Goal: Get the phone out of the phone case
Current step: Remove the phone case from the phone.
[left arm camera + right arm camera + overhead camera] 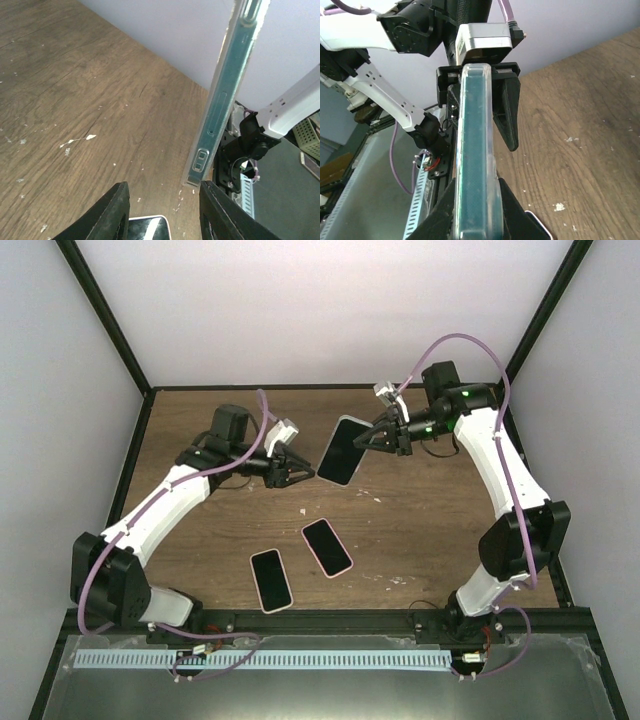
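Loose phones (pixel 271 580) on tbl (pixel 420 530), apart fr. held phone (pixel 341 451)

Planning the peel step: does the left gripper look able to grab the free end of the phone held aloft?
Probably yes. The left gripper is open, right at the free end of the cased phone, which the right gripper clamps above the table; nothing lies between them.

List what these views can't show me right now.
Top external: cased phone too small to show any separation.
Left wrist: whether left tool touches it; only its edge shows.
Right wrist: right tool contact faces hidden behind it.
Left wrist: table phone cut off by the bottom edge.
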Robot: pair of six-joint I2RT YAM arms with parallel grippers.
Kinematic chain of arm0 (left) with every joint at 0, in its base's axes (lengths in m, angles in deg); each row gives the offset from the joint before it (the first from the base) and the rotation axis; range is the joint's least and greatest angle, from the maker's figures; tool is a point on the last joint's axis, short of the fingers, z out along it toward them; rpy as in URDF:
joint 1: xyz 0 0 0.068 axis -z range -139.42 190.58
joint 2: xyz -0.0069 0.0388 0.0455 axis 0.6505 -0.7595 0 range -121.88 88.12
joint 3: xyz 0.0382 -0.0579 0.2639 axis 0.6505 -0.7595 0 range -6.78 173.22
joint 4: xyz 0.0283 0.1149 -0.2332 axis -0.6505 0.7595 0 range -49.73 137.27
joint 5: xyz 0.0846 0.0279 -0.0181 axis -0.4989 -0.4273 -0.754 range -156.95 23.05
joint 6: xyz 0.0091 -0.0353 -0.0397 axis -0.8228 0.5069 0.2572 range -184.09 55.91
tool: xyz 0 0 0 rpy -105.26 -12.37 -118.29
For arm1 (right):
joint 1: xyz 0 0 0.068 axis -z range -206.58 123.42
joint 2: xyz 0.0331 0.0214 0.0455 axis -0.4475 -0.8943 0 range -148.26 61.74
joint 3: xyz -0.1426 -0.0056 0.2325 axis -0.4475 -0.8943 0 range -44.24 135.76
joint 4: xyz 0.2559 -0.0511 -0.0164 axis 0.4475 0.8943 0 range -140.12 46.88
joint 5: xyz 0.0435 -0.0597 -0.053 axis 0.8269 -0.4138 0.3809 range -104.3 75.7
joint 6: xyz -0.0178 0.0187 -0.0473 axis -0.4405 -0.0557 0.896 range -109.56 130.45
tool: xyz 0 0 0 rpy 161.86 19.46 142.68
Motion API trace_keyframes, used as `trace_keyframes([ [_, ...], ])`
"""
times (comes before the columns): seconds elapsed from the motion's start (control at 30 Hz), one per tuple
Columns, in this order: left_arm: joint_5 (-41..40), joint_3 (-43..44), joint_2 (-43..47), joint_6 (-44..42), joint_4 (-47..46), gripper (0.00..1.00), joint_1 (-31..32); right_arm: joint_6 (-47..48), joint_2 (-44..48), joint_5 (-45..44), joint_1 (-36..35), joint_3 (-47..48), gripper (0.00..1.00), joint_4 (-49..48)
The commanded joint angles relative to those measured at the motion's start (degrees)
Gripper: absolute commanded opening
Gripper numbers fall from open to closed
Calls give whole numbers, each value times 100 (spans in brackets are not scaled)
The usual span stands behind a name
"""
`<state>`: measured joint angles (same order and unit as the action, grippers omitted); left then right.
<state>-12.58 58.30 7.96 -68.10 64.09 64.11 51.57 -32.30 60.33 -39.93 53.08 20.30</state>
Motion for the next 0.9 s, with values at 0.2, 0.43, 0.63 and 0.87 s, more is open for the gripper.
trace_keyframes([
  [0.2,-1607,261,-306,-242,-48,40,-103,-331,421,1681,-269,166,1,474],
  [0.43,186,-127,451,-484,-196,57,-754,-1332,510,911,14,17,1,-856],
  [0.63,978,47,836,-759,540,60,-498,-2240,875,756,13,-544,1,-2058],
  [0.87,692,-47,937,97,-162,59,-57,-2506,1018,655,-33,-785,1,-2365],
])
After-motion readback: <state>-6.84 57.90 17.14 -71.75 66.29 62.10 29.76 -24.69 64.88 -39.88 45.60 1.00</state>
